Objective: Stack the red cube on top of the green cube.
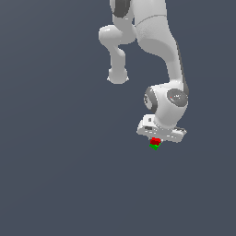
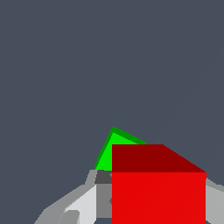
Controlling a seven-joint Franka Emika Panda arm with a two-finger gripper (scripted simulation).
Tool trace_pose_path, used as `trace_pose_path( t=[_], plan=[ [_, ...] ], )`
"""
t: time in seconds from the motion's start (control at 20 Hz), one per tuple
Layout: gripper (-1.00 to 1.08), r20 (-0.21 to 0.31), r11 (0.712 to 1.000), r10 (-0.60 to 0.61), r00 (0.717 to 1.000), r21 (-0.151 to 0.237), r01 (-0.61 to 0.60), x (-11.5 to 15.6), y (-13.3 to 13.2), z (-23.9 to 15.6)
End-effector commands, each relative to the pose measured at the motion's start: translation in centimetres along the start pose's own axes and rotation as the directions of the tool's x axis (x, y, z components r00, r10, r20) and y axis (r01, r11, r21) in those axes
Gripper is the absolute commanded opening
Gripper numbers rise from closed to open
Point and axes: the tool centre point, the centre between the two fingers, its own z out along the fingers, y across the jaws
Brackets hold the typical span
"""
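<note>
Red cube [image 2: 158, 197], plain and bright, sits clamped between the end effector [image 1: 156, 139] fingers [image 2: 83, 203], directly above the green cube [image 2: 110, 154], over the dark surface [image 1: 60, 175].

One red cube [image 1: 156, 141] and one green cube [image 1: 155, 146] at lower right of centre, two cubes in all, under one white arm [image 1: 161, 55]

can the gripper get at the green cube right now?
Probably not directly. The gripper has the red cube between its jaws, directly over the green cube, covering most of it; only a corner shows.
</note>
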Motion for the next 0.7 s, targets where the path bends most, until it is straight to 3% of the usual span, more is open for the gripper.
trace_pose_path(
  t=[0.0, 0.15, 0.2, 0.65],
  plan=[
    [-1.0, -0.001, 1.0, 0.001, 1.0, 0.0, -0.001, 0.15, -0.51, 0.06],
    [-1.0, -0.001, 1.0, 0.001, 1.0, 0.0, -0.001, 0.19, -0.69, 0.1],
    [1.0, -0.001, 1.0, 0.001, 1.0, 0.0, -0.001, 0.19, -0.69, 0.1],
    [1.0, -0.001, 1.0, 0.001, 1.0, 0.0, -0.001, 0.19, -0.69, 0.1]
  ],
)
